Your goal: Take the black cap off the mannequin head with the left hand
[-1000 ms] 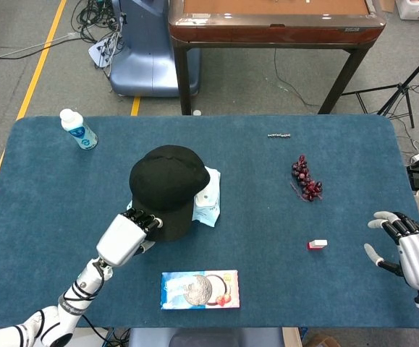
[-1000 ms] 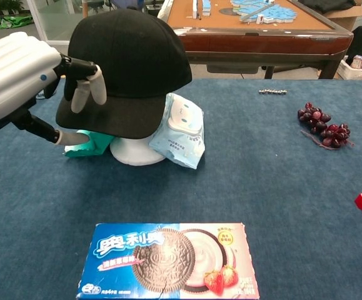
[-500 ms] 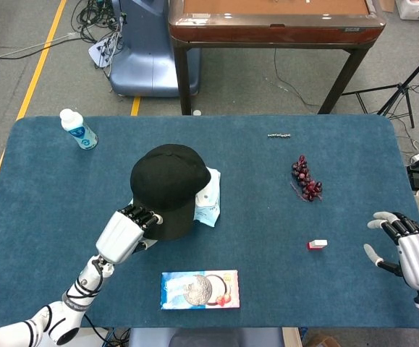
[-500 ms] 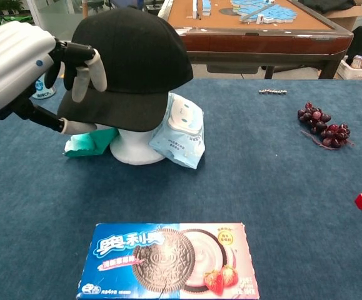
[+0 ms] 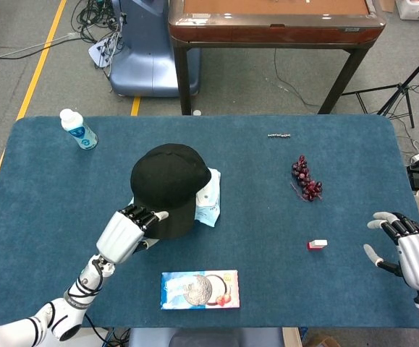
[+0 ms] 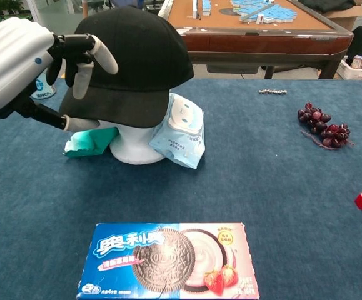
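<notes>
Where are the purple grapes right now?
The grapes lie on the table's right half in the head view, between the small metal chain behind them and the red-and-white block nearer the robot.

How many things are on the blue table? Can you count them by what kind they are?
Food: 2, cookie box and grapes
Bottles: 1, bottle
Hats: 1, black cap on the mannequin head
Soft packets: 2, wipes pack and green pouch
Small bits: 2, red-and-white block and metal chain
Total: 9, counting the mannequin head

cap (image 6: 137,56): plain black
mannequin head (image 6: 134,145): white
table (image 5: 267,238): dark blue cloth
grapes (image 5: 306,179): dark red
cookie box (image 6: 168,261): blue — pink end
</notes>
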Tool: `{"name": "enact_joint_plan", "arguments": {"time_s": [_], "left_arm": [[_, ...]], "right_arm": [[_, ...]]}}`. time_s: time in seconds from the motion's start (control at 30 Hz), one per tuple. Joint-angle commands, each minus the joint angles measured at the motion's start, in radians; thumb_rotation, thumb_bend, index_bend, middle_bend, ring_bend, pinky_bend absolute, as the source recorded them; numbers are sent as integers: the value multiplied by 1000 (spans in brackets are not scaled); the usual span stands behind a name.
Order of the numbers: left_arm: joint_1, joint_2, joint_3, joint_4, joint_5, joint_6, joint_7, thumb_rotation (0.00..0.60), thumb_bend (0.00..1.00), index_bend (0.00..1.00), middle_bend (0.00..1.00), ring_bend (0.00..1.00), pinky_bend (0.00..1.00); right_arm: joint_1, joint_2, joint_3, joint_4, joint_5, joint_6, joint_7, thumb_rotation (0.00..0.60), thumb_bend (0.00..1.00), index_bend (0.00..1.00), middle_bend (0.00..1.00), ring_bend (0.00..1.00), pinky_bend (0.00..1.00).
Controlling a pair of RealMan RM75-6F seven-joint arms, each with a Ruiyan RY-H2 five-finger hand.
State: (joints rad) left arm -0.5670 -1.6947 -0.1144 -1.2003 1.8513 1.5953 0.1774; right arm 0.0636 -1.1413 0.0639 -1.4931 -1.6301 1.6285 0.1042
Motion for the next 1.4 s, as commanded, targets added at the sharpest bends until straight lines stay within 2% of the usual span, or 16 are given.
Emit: {"name": "enact_joint_plan", "arguments": {"time_s": [0.03, 0.2, 0.5, 0.83, 1.1, 1.4], "left_arm": [[-3, -2, 4, 7, 2, 3, -4, 600, 0, 374, 683, 597, 662], [-5, -2, 10, 17, 3, 5, 0, 600, 41, 367, 700, 610, 676], [-6, -1, 15, 21, -6, 4, 13, 600, 259, 400, 704, 613, 682], [-5, -1, 18, 27, -16, 5, 18, 600, 485, 495, 710, 617, 687], [2, 17, 22, 2, -41, -13, 18, 600, 601, 599, 711, 618, 688], [4, 70, 27, -96, -66, -65, 58, 600, 685, 638, 710, 617, 690]], "right_arm": [[0, 0, 0, 0, 0, 0, 0, 600, 267, 415, 326, 276, 411], [1, 0, 0, 0, 1, -2, -1, 600, 268, 415, 325, 276, 411], [0, 0, 0, 0, 1, -1, 0, 600, 267, 415, 326, 276, 411], [0, 1, 0, -2, 1, -2, 0, 600, 267, 415, 326, 276, 411], [2, -1, 1, 0, 5, -7, -3, 600, 268, 416, 325, 276, 411], [3, -1, 2, 1, 7, -9, -3, 600, 267, 416, 325, 276, 411]]}}
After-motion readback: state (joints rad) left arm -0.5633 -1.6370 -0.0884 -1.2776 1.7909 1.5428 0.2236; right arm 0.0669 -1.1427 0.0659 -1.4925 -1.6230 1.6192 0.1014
